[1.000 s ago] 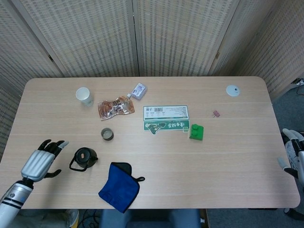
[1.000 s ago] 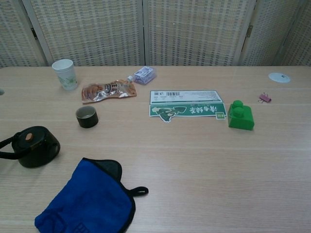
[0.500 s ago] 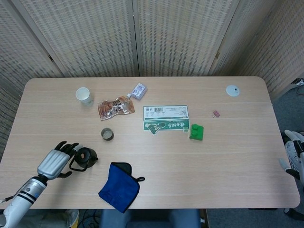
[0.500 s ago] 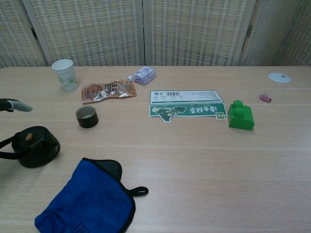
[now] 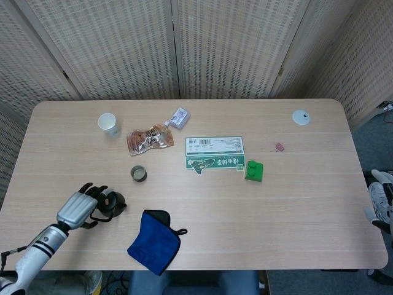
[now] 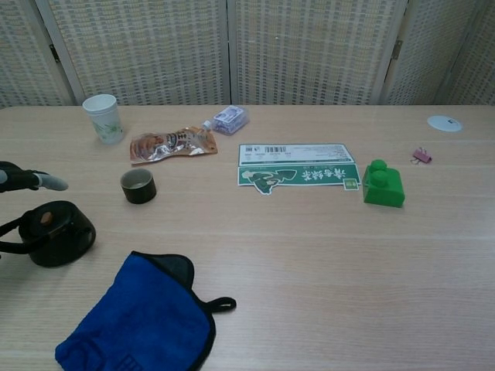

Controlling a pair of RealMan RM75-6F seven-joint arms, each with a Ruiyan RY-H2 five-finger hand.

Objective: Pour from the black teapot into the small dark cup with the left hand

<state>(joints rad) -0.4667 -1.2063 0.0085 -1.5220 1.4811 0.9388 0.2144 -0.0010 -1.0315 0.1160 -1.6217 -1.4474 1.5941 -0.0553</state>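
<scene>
Glossy black teapot (image 6: 56,233), matt blue cloth (image 6: 139,317), shiny foil pouch (image 6: 172,144), pale wood-grain table (image 6: 325,270).

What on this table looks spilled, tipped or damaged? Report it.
A small clear bottle lies on its side by the foil pouch. The black teapot sits upright with its lid on, the small dark cup and paper cup stand upright, and no liquid shows on the table. The blue cloth merely lies rumpled near the front edge.
</scene>
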